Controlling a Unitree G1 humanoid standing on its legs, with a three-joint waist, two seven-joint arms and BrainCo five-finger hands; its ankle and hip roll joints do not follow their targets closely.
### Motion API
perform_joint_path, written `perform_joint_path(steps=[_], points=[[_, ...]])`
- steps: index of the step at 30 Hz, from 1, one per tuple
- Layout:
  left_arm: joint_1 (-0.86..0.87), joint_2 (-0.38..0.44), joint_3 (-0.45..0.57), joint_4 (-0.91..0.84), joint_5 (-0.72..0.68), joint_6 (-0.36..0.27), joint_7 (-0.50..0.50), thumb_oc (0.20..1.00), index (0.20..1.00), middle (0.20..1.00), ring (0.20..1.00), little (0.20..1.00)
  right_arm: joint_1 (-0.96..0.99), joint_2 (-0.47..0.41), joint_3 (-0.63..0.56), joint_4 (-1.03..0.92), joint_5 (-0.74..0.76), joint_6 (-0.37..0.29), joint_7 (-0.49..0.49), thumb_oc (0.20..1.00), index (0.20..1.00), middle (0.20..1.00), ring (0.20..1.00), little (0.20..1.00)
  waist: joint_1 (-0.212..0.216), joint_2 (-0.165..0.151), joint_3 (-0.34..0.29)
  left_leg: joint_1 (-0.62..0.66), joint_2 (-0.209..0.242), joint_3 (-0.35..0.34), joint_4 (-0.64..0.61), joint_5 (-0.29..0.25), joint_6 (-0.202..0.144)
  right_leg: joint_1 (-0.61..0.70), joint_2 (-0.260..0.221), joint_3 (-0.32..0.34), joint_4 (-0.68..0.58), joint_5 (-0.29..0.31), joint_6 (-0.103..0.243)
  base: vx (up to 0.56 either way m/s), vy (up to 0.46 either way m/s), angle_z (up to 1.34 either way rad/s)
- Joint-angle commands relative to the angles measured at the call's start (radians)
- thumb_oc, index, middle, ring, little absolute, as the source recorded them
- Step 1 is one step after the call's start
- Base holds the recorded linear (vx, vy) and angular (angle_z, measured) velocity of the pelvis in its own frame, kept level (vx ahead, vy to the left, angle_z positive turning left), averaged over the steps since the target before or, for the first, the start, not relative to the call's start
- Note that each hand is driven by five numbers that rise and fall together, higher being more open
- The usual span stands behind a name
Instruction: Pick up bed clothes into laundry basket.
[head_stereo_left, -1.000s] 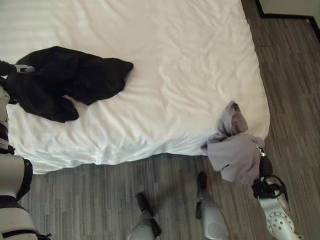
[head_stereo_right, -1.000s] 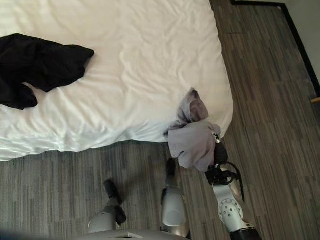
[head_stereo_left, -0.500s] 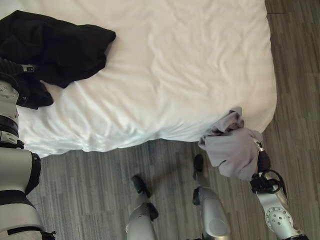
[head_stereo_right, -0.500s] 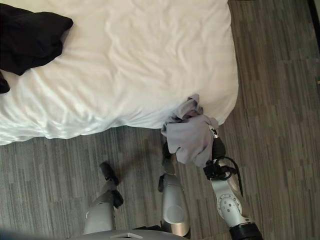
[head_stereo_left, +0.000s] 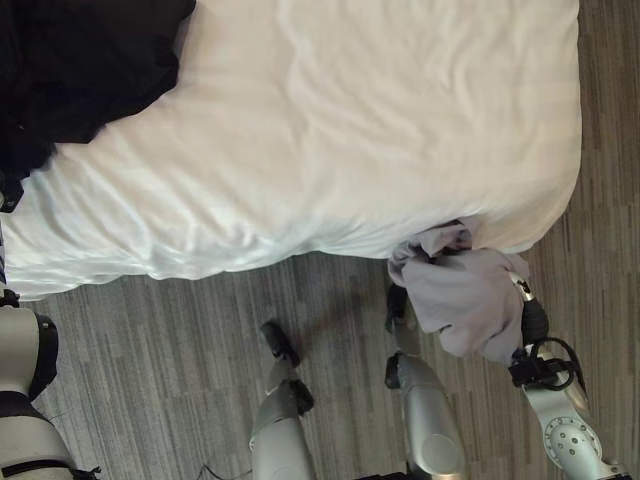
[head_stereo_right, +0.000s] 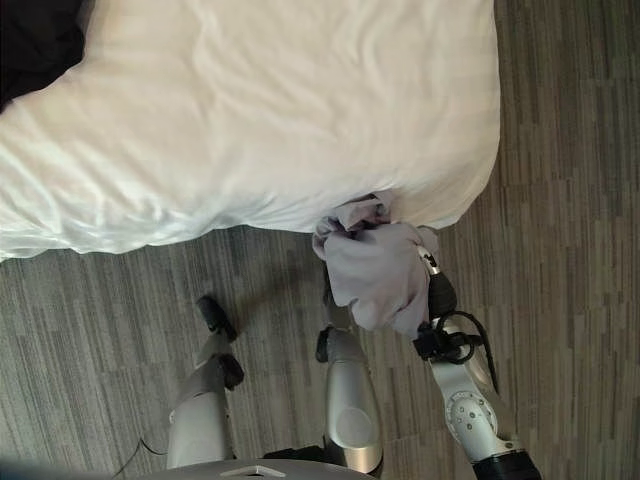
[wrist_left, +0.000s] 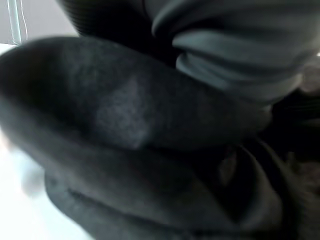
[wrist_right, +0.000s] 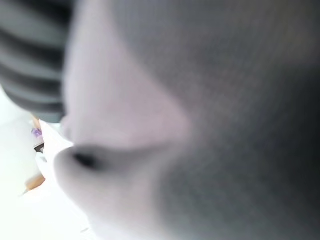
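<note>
Grey cloth (head_stereo_left: 462, 300) is hanging from my right hand (head_stereo_left: 532, 322) off the bed's (head_stereo_left: 330, 130) corner, gripped in my closed fingers.

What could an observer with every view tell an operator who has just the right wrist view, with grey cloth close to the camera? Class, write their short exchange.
Operator: Where is this grey cloth hanging?
Observer: The grey garment hangs at the near right corner of the white bed, mostly over the wooden floor.
Operator: Anything else to collect?
Observer: A black garment lies on the bed's far left part.
</note>
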Motion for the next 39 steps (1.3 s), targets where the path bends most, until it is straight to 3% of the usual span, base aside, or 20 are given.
perform_joint_path(steps=[1, 3, 5, 7, 8, 10, 11, 12, 13, 15, 16, 18, 23, 26, 34, 36, 39], points=[[0.015, -0.027, 0.011, 0.024, -0.051, 0.002, -0.077, 0.200, 0.200, 0.200, 0.200, 0.200, -0.016, 0.003, -0.061, -0.057, 0.032, -0.043, 0.043, 0.200, 0.200, 0.200, 0.200, 0.200, -0.010, -0.038, -0.018, -0.028, 0.023, -0.054, 0.049, 0.010, -0.022, 0.113, -0.103, -0.012, 0.032, 0.021, 0.147, 0.00, 0.000, 0.00], [0.023, -0.060, 0.083, -0.021, -0.236, -0.019, -0.078, 0.200, 0.200, 0.200, 0.200, 0.200, -0.023, 0.007, -0.060, -0.054, 0.028, -0.047, 0.035, 0.200, 0.200, 0.200, 0.200, 0.200, -0.009, -0.036, -0.018, -0.024, 0.025, -0.057, 0.049, 0.008, -0.024, 0.116, -0.103, -0.012, 0.033, 0.013, 0.146, 0.00, 0.000, 0.00], [0.060, -0.142, 0.195, -0.122, -0.537, -0.058, -0.105, 0.200, 0.200, 0.200, 0.200, 0.200, -0.037, 0.013, -0.064, -0.040, 0.020, -0.051, 0.019, 0.200, 0.200, 0.200, 0.200, 0.200, -0.006, -0.028, -0.019, -0.017, 0.024, -0.062, 0.047, 0.004, -0.025, 0.121, -0.103, -0.011, 0.036, 0.003, 0.145, 0.00, 0.000, 0.00], [0.128, -0.226, 0.231, -0.356, -0.805, -0.118, -0.105, 0.200, 0.200, 0.200, 0.200, 0.200, -0.051, 0.019, -0.068, -0.035, 0.004, -0.062, -0.017, 0.200, 0.200, 0.200, 0.200, 0.200, 0.000, -0.015, -0.019, -0.005, 0.021, -0.072, 0.041, 0.006, -0.024, 0.132, -0.105, -0.014, 0.040, -0.011, 0.141, 0.00, 0.020, 0.06], [0.136, -0.227, 0.235, -0.363, -0.806, -0.118, -0.102, 0.200, 0.200, 0.200, 0.200, 0.200, -0.050, 0.018, -0.068, -0.035, 0.004, -0.062, -0.018, 0.200, 0.200, 0.200, 0.200, 0.200, -0.001, -0.013, -0.020, -0.004, 0.021, -0.072, 0.040, 0.006, -0.024, 0.134, -0.105, -0.014, 0.041, -0.012, 0.141, 0.00, 0.016, 0.09], [0.215, -0.293, 0.281, -0.518, -0.987, -0.158, -0.120, 0.200, 0.200, 0.200, 0.200, 0.200, -0.058, 0.023, -0.071, -0.037, -0.003, -0.065, -0.027, 0.200, 0.200, 0.200, 0.200, 0.200, 0.004, -0.009, -0.024, 0.011, 0.015, -0.078, 0.031, 0.007, -0.024, 0.144, -0.108, -0.015, 0.048, -0.020, 0.138, 0.01, 0.015, 0.12], [0.267, -0.343, 0.311, -0.589, -1.086, -0.173, -0.126, 0.200, 0.200, 0.200, 0.200, 0.200, -0.062, 0.020, -0.065, -0.032, -0.008, -0.065, -0.030, 0.200, 0.200, 0.200, 0.200, 0.200, 0.002, -0.007, -0.027, 0.024, 0.013, -0.079, 0.024, 0.007, -0.024, 0.151, -0.109, -0.014, 0.053, -0.026, 0.137, 0.04, 0.033, 0.12], [0.316, -0.456, 0.352, -0.686, -1.211, -0.203, -0.126, 0.200, 0.200, 0.200, 0.200, 0.200, -0.076, 0.035, -0.060, -0.012, -0.021, -0.074, -0.056, 0.200, 0.200, 0.200, 0.200, 0.200, 0.002, -0.008, -0.038, 0.043, 0.009, -0.080, 0.015, 0.005, -0.022, 0.162, -0.111, -0.013, 0.061, -0.033, 0.133, 0.03, 0.026, 0.11], [0.324, -0.459, 0.356, -0.693, -1.211, -0.203, -0.124, 0.200, 0.200, 0.200, 0.200, 0.200, -0.075, 0.032, -0.059, -0.011, -0.021, -0.074, -0.056, 0.200, 0.200, 0.200, 0.200, 0.200, 0.000, -0.005, -0.039, 0.046, 0.009, -0.079, 0.014, 0.005, -0.022, 0.164, -0.112, -0.012, 0.062, -0.034, 0.134, 0.04, 0.029, 0.05], [0.382, -0.602, 0.376, -0.828, -1.299, -0.236, -0.153, 0.200, 0.200, 0.200, 0.200, 0.200, -0.105, 0.051, -0.061, 0.011, -0.028, -0.081, -0.078, 0.200, 0.200, 0.200, 0.200, 0.200, -0.002, -0.006, -0.064, 0.088, 0.003, -0.078, -0.004, -0.001, -0.017, 0.185, -0.116, -0.007, 0.076, -0.048, 0.130, 0.07, 0.036, 0.02], [0.387, -0.604, 0.377, -0.834, -1.298, -0.237, -0.150, 0.200, 0.200, 0.200, 0.200, 0.200, -0.104, 0.049, -0.061, 0.011, -0.028, -0.081, -0.078, 0.200, 0.200, 0.200, 0.200, 0.200, -0.001, -0.005, -0.064, 0.092, 0.002, -0.076, -0.006, 0.000, -0.017, 0.187, -0.116, -0.007, 0.076, -0.049, 0.130, 0.11, 0.040, 0.00], [0.444, -0.737, 0.383, -0.967, -1.355, -0.283, -0.171, 0.200, 0.200, 0.200, 0.200, 0.200, -0.133, 0.075, -0.072, 0.010, -0.036, -0.098, -0.099, 0.200, 0.200, 0.200, 0.200, 0.200, -0.003, -0.008, -0.093, 0.138, -0.001, -0.070, -0.030, -0.004, -0.014, 0.213, -0.120, -0.004, 0.079, -0.062, 0.126, 0.08, 0.016, -0.03], [0.555, -0.848, 0.378, -1.109, -1.384, -0.315, -0.187, 0.200, 0.200, 0.200, 0.200, 0.200, -0.166, 0.109, -0.118, -0.008, -0.042, -0.131, -0.134, 0.200, 0.200, 0.200, 0.200, 0.200, 0.000, -0.013, -0.140, 0.210, -0.009, -0.057, -0.063, -0.009, -0.006, 0.256, -0.122, 0.006, 0.080, -0.081, 0.120, 0.07, 0.004, -0.08], [0.646, -0.883, 0.374, -1.179, -1.387, -0.311, -0.214, 0.200, 0.200, 0.200, 0.200, 0.200, -0.196, 0.130, -0.160, -0.023, -0.027, -0.161, -0.149, 0.200, 0.200, 0.200, 0.200, 0.200, 0.005, -0.015, -0.174, 0.251, -0.020, -0.039, -0.086, 0.009, 0.007, 0.280, -0.130, 0.003, 0.080, -0.079, 0.108, 0.04, 0.004, -0.14], [0.883, -0.849, 0.424, -1.366, -1.324, -0.307, -0.237, 0.200, 0.200, 0.200, 0.200, 0.200, -0.287, 0.181, -0.269, -0.109, 0.034, -0.266, -0.181, 0.200, 0.200, 0.200, 0.200, 0.200, 0.026, 0.013, -0.305, 0.363, -0.035, -0.029, -0.107, -0.002, 0.018, 0.397, -0.138, -0.013, 0.080, -0.092, 0.108, 0.05, -0.008, 0.00], [0.905, -0.830, 0.438, -1.367, -1.313, -0.299, -0.243, 0.200, 0.200, 0.200, 0.200, 0.200, -0.294, 0.182, -0.278, -0.118, 0.031, -0.272, -0.186, 0.200, 0.200, 0.200, 0.200, 0.200, 0.028, 0.017, -0.320, 0.377, -0.034, -0.029, -0.107, -0.005, 0.018, 0.410, -0.138, -0.014, 0.081, -0.093, 0.109, 0.00, -0.013, 0.06], [1.057, -0.825, 0.515, -1.421, -1.229, -0.265, -0.269, 0.200, 0.200, 0.200, 0.200, 0.200, -0.277, 0.184, -0.337, -0.116, -0.015, -0.269, -0.202, 0.200, 0.200, 0.200, 0.200, 0.200, 0.045, 0.027, -0.392, 0.450, -0.038, -0.022, -0.107, -0.020, 0.024, 0.484, -0.136, -0.024, 0.083, -0.121, 0.104, 0.02, -0.015, 0.08]])
